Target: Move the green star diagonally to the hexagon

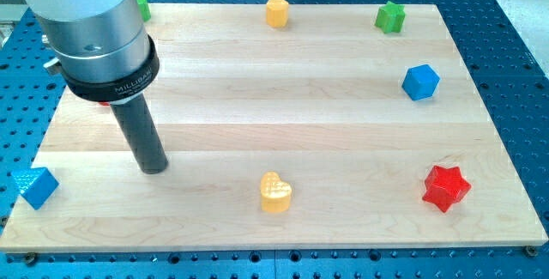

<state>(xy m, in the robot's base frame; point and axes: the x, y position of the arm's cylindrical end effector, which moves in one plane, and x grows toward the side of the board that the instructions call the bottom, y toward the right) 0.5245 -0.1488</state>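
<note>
The green star (pixel 390 16) sits near the top right edge of the wooden board (pixel 343 133). A yellow block that looks hexagonal (pixel 276 11) sits at the top middle. A blue block that looks six-sided (pixel 420 81) sits at the right, below the green star. My tip (pixel 154 169) rests on the board at the left, far from the green star and touching no block.
A red star (pixel 446 187) lies at the bottom right and a yellow heart (pixel 275 192) at the bottom middle. A blue block (pixel 36 186) sits at the board's left edge. A green block (pixel 142 6) and a sliver of red (pixel 104 103) are partly hidden behind the arm.
</note>
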